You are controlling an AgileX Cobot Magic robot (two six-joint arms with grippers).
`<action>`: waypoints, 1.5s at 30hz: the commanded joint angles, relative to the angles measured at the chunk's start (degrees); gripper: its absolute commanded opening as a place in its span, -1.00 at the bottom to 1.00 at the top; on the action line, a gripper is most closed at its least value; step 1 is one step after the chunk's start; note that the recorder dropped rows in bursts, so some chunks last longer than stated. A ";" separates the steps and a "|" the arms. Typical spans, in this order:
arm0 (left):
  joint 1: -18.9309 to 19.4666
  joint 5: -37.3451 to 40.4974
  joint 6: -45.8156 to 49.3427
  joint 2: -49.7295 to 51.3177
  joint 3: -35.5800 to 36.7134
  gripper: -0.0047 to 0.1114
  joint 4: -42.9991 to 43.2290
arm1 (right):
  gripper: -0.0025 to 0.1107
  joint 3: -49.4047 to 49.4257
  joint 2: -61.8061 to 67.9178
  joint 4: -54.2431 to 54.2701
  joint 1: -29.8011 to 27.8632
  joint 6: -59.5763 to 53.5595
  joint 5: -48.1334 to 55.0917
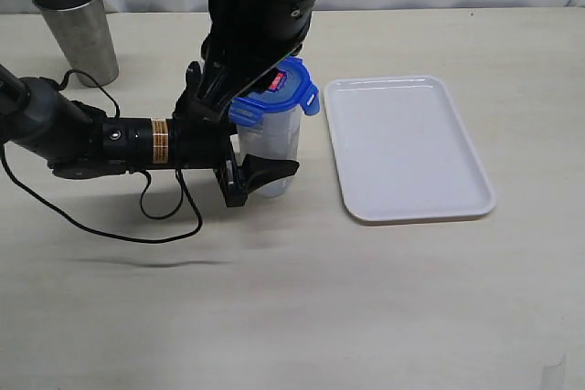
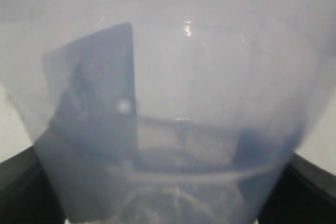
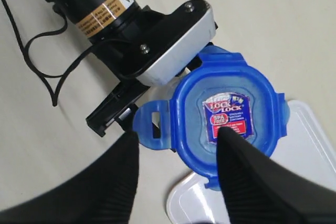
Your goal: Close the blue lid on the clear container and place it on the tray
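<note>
Lid seating is what I'm watching. The blue lid (image 1: 281, 89) rests on top of the clear container (image 1: 271, 148), directly beneath my right fingers (image 3: 247, 177). Those are partly open and grip nothing: one tip hangs over the lid's sticker, the other off its edge beside a flap. The flaps stick outward, so I judge the lid unlatched.

The container stands upright, long axis vertical, clamped from the side by my left fingers (image 1: 271, 171), whose arm lies low along the surface (image 1: 320, 299). It sits just beside the tray (image 1: 411, 148), off the long edge that faces the left arm, apparently not touching it. Since the left arm has the hold, the carry falls to it, and the short way to the tray looks bare.

A steel cup (image 1: 80, 25) stands well apart from the tray, beyond the left arm, and a black cable (image 1: 101, 221) loops below that arm.
</note>
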 commanded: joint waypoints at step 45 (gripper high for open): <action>0.05 -2.77 -0.30 0.09 0.12 -0.92 2.26 | -0.07 10.62 7.11 -3.15 1.58 -3.13 -7.87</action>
